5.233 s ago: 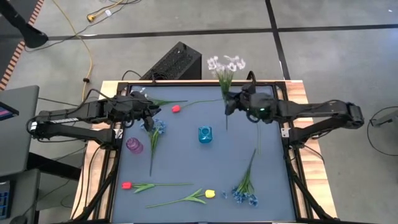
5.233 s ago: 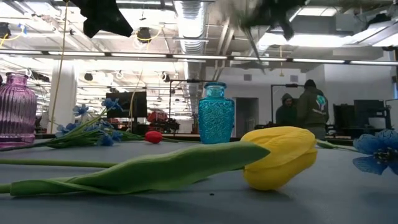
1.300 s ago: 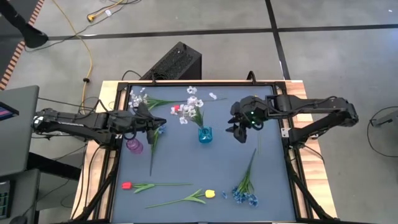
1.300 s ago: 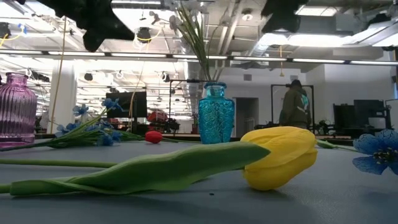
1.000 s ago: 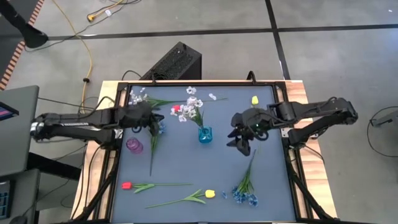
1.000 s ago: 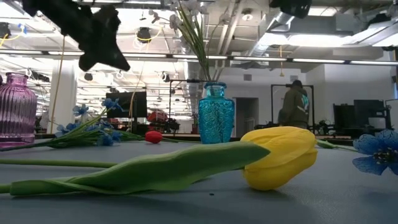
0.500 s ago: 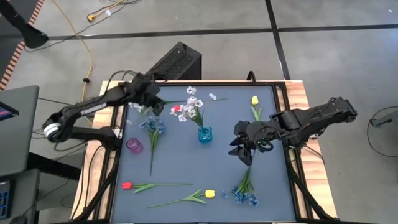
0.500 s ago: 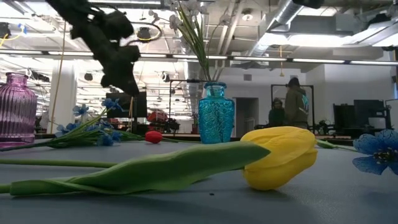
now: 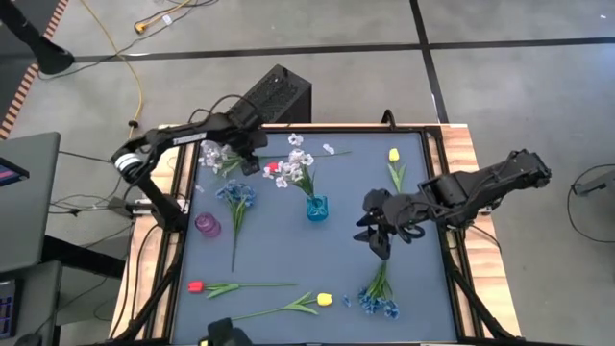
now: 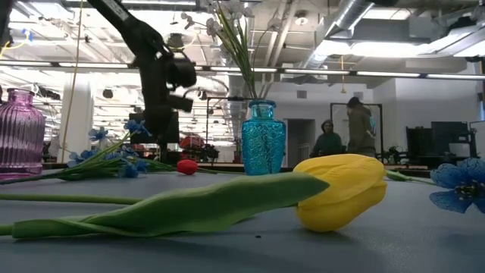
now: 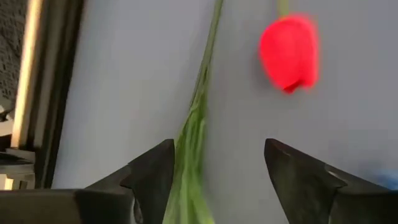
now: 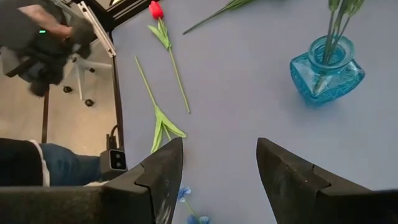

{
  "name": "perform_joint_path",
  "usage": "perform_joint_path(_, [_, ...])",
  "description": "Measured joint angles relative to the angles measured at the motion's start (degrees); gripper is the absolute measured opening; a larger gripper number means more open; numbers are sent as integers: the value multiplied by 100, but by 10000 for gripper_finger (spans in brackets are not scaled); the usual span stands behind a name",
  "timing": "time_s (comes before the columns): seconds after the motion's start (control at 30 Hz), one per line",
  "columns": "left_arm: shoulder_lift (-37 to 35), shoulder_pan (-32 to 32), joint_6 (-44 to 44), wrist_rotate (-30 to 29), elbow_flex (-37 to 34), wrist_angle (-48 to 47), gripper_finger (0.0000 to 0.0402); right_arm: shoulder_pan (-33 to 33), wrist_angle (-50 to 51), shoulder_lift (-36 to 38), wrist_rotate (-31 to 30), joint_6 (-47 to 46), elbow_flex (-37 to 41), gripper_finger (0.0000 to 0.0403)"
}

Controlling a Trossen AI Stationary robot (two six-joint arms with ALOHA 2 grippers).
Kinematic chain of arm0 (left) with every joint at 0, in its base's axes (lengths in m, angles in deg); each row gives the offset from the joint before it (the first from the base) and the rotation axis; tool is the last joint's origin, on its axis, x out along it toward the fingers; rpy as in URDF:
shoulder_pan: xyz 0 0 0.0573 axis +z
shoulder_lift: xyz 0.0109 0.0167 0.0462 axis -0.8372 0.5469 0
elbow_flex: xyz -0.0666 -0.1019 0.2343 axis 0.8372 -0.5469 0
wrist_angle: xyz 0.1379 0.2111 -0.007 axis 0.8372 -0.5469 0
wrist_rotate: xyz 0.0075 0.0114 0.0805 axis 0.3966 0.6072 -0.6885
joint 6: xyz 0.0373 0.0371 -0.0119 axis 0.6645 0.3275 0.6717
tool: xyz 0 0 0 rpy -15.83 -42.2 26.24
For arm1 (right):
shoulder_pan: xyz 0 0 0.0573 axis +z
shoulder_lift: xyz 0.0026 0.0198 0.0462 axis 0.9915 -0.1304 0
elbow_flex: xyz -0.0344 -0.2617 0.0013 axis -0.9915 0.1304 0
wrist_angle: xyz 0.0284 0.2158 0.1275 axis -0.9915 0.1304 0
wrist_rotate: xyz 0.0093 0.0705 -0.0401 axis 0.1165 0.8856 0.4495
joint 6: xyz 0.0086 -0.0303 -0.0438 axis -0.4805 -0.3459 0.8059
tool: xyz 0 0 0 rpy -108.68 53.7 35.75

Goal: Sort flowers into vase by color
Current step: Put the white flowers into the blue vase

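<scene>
A white spray [image 9: 215,158] lies at the table's far left, its green stem [image 11: 199,106] running toward the right. My left gripper [image 9: 247,160] hangs open over that stem, one finger on each side of it, with a red tulip [image 11: 288,53] lying just beyond. More white flowers [image 9: 293,173] stand in the blue vase [image 9: 317,208]. A blue spray [image 9: 235,195] lies by the purple vase [image 9: 207,224]. My right gripper [image 9: 377,238] hovers open at mid-right, above the stems of another blue spray [image 9: 379,300].
A yellow tulip [image 9: 393,155] lies at the far right. A red tulip [image 9: 196,285] and a yellow tulip [image 9: 324,300] lie along the near edge. A black box [image 9: 272,94] sits behind the table. People stand far off in the room [image 10: 356,125].
My left gripper has swung from above the blue spray by the purple vase toward the table's far edge, sunk, rolled and tipped downward, and opened over the white spray's stem. My right gripper has moved far toward the near edge and opened.
</scene>
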Motion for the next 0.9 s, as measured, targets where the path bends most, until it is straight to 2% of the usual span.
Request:
perform_joint_path(0.2, [509,216,437,-553,-2,67,241,-4,0,0,-2,26,0,230])
perform_joint_path(0.53, [825,467,805,-704,-4,42,216,-7,2,0,0,39,0,230])
perform_joint_path(0.73, [1035,458,873,-742,28,-231,173,-2,-6,0,3,-36,0,230])
perform_joint_path(0.9, [900,393,486,-743,-6,-277,92,31,-9,0,3,-90,0,230])
